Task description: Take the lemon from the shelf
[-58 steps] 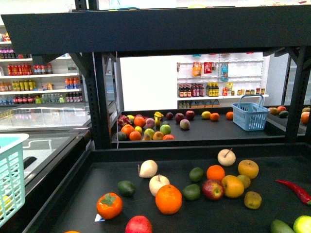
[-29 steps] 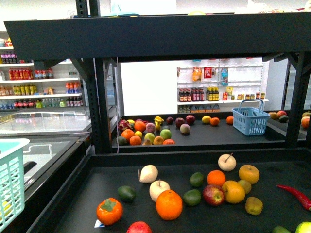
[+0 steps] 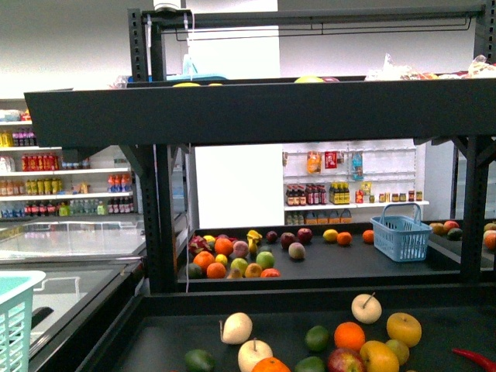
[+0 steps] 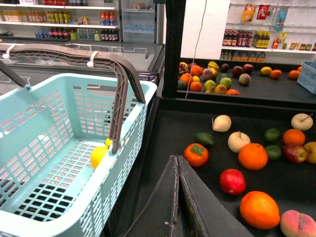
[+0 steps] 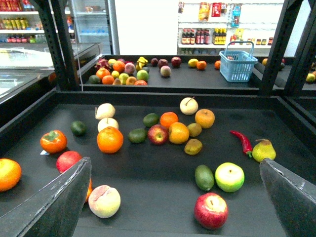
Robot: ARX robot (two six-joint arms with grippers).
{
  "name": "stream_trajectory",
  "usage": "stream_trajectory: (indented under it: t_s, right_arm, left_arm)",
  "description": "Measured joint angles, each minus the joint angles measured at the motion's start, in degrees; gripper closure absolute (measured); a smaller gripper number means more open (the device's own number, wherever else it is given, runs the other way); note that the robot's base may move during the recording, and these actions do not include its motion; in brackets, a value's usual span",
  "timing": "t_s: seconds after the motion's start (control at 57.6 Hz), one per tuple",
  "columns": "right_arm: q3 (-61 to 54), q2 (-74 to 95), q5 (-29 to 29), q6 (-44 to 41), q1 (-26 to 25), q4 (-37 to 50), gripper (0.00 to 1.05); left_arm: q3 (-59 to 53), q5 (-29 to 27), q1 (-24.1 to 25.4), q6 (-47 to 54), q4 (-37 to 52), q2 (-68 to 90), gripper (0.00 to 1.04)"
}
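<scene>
The lemon [image 5: 178, 132] is a deep-yellow oval fruit in a cluster on the shelf's [image 5: 148, 173] dark lower tray, next to a red apple and an orange. In the front view the lemon [image 3: 378, 356] lies near the bottom edge, under the shelf's black upper tier [image 3: 256, 108]. My right gripper [image 5: 174, 163] is open above the tray, well short of the lemon, with nothing between its fingers. My left gripper [image 4: 176, 158] is shut and empty, over the tray's left edge beside a basket.
A mint-green basket [image 4: 74, 148] with a grey handle hangs left of the tray, a small yellow fruit [image 4: 98, 156] inside. Oranges, apples, limes, a persimmon [image 5: 53, 141] and a red chilli [image 5: 242, 141] are scattered on the tray. A blue basket [image 3: 401, 235] stands on the far tray.
The front view has shifted upward: the fruit on the near tray has dropped toward the bottom edge and the shelf's top tier and its frame have come into sight.
</scene>
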Motion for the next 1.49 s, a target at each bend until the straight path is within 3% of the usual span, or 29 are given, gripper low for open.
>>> stream_trajectory:
  t_s: [0.104,1.076,1.285,1.319,1.493]
  right_arm:
    - [0.00,-0.04,0.00,0.02,0.00,0.00,0.02]
    - [0.00,-0.04,0.00,0.02,0.00,0.00,0.02]
    - [0.00,-0.04,0.00,0.02,0.00,0.00,0.02]
    - [0.00,-0.04,0.00,0.02,0.00,0.00,0.02]
    - [-0.02,-0.04,-0.02,0.02,0.00,0.00,0.02]
  left_arm:
    - [-2.67,-1.90,-4.07,0.13,0.79,-1.79,1.02]
    - [-12.35,-2.32,-4.28,0.13,3.04,-9.79,1.02]
    - [-12.35,-2.29,-4.28,0.13,3.04,-9.79,0.59]
    - [-12.35,-2.29,-4.28,0.13,3.04,-9.79,0.47]
    - [-12.35,-2.29,-4.28,0.13,3.04,-9.79,0.14]
